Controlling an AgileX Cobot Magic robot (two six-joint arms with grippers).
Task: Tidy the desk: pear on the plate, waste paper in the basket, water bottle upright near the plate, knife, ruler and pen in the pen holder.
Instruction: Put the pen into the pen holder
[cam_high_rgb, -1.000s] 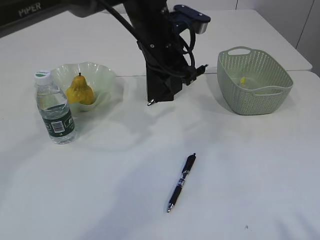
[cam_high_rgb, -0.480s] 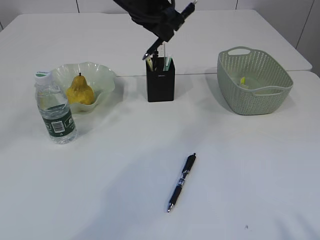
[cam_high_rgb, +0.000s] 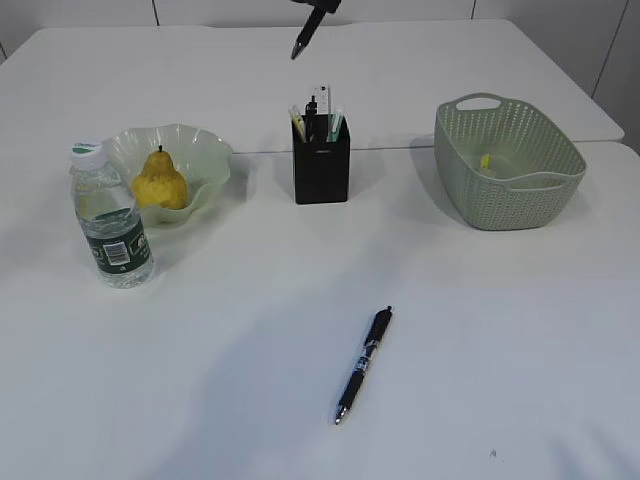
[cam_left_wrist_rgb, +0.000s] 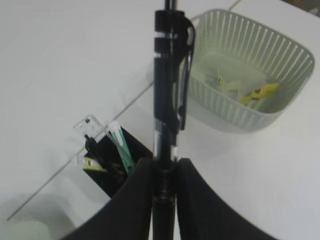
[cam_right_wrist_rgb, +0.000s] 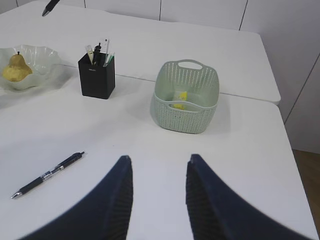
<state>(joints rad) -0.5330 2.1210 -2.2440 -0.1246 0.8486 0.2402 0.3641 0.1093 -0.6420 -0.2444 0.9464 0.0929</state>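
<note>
Exterior view
holder (cam_high_rgb: 321, 168): black, upright at table centre, a ruler (cam_high_rgb: 323, 104) and other sticks standing in it.
plate (cam_high_rgb: 210, 157): pale green, wavy rim, at 9 o'clock from the holder.
pear (cam_high_rgb: 160, 182): yellow, sitting on the plate.
bottle (cam_high_rgb: 110, 219): upright, cap on, just beside the plate at its 7 o'clock.
basket (cam_high_rgb: 507, 161): green mesh, at 3 o'clock from the holder, a yellow scrap (cam_high_rgb: 486, 161) inside.
pen (cam_high_rgb: 363, 364): black, flat on the table at 6 o'clock from the holder, well apart from it, tip toward the near edge.
held pen (cam_high_rgb: 306, 35): dark, tilted, at the top edge at 12 o'clock above the holder; its gripper is out of frame here.

Left wrist view
left gripper (cam_left_wrist_rgb: 164, 185): fingers narrow, clamped on the held pen (cam_left_wrist_rgb: 168, 100), which points toward 12 o'clock with its clip on the right.
holder (cam_left_wrist_rgb: 118, 166): below at 9 o'clock of the held pen.
basket (cam_left_wrist_rgb: 250, 65): at 2 o'clock, paper scraps in it.

Right wrist view
right gripper (cam_right_wrist_rgb: 156, 192): fingers apart, nothing between them, high over the near table.
pen (cam_right_wrist_rgb: 49, 174): at 9 o'clock of the fingers, on the table.
basket (cam_right_wrist_rgb: 186, 115): at 12 o'clock.
holder (cam_right_wrist_rgb: 96, 75): at 11 o'clock.
plate (cam_right_wrist_rgb: 41, 51): far left, with the pear (cam_right_wrist_rgb: 13, 68).
</note>
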